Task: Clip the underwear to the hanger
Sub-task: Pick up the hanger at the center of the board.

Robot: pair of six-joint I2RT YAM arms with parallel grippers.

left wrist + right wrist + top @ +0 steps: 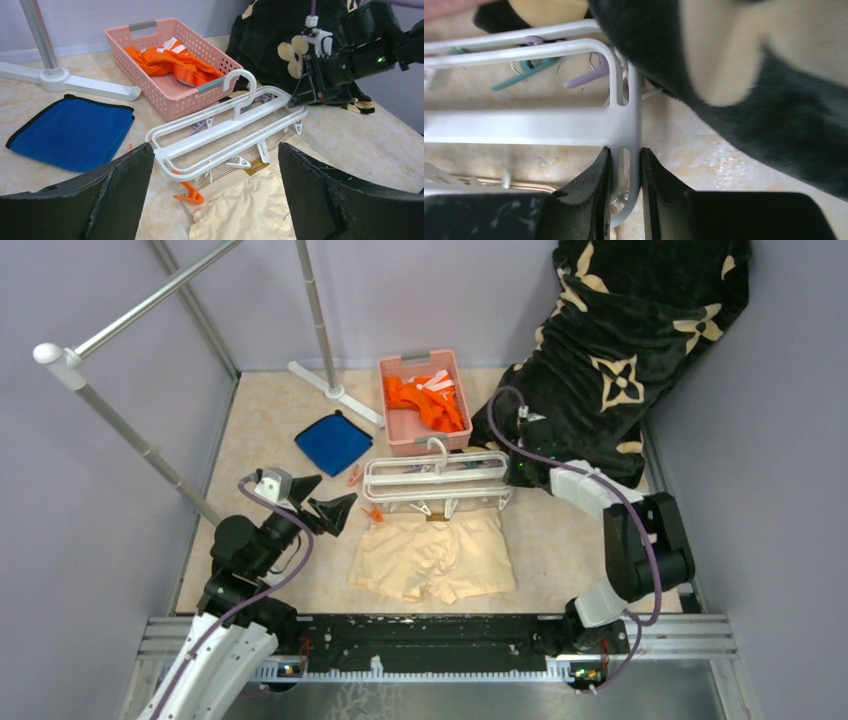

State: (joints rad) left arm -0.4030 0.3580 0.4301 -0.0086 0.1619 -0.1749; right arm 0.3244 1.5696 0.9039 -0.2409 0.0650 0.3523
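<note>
Within right hand — hanger end

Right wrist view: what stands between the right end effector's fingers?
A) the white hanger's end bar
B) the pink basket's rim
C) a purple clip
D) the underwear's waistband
A: the hanger has its end bar flanked closely by the two fingers of the right end effector, while the purple clip hangs apart from them, further along the frame.
</note>
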